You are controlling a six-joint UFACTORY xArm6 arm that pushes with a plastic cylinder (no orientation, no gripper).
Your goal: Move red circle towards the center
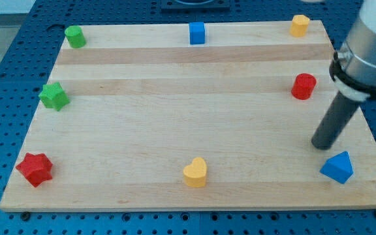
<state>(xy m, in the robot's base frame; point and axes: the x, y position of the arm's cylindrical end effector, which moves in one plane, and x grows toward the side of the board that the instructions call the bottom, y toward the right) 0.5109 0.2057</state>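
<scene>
The red circle (303, 86), a short red cylinder, stands near the board's right edge, in the upper half. My tip (321, 145) rests on the wooden board (188, 124) below and slightly right of the red circle, apart from it. The tip is just above and left of the blue triangle (337, 167).
A yellow heart (195, 172) sits at bottom centre, a red star (35, 169) at bottom left, a green star (54, 96) at left, a green block (75, 36) at top left, a blue cube (196, 32) at top centre, a yellow block (299, 25) at top right.
</scene>
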